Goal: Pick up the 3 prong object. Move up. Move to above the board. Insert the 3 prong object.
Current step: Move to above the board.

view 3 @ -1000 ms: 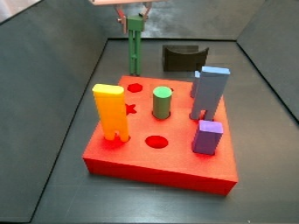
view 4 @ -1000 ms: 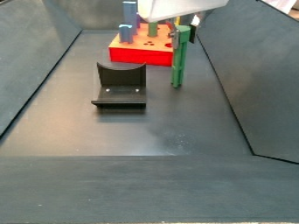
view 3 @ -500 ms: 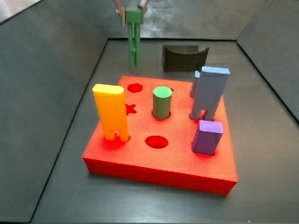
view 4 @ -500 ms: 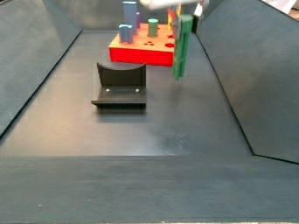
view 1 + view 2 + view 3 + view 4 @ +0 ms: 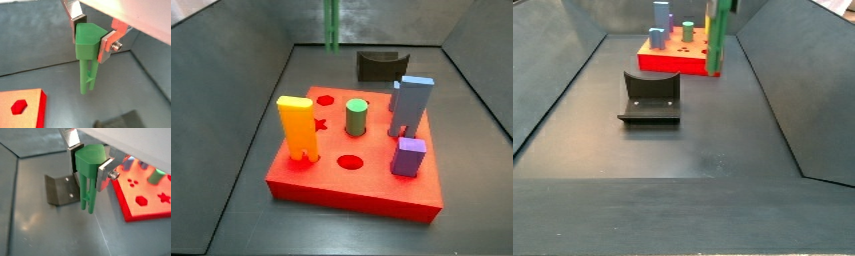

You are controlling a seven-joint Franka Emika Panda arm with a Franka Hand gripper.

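My gripper (image 5: pixel 91 38) is shut on the blocky head of the 3 prong object (image 5: pixel 87 47), a slim green piece with its thin legs hanging down, clear of the floor; both wrist views show this grip (image 5: pixel 88 167). In one side view only the green legs show, high up (image 5: pixel 334 25) (image 5: pixel 716 45), and the gripper itself is above the frame. The red board (image 5: pixel 352 178) lies on the floor away from the held piece, and it shows in both wrist views (image 5: pixel 148 203) (image 5: pixel 20 107).
On the board stand an orange block (image 5: pixel 297 128), a short green cylinder (image 5: pixel 356 117), a tall blue-grey block (image 5: pixel 410 105) and a small purple block (image 5: pixel 409 157). The dark fixture (image 5: pixel 378 65) (image 5: pixel 649 97) stands on the floor beside the board. Sloped grey walls enclose the floor.
The gripper has risen with the 3 prong object, lifting its legs off the floor; the gripper has left the top of one side view.
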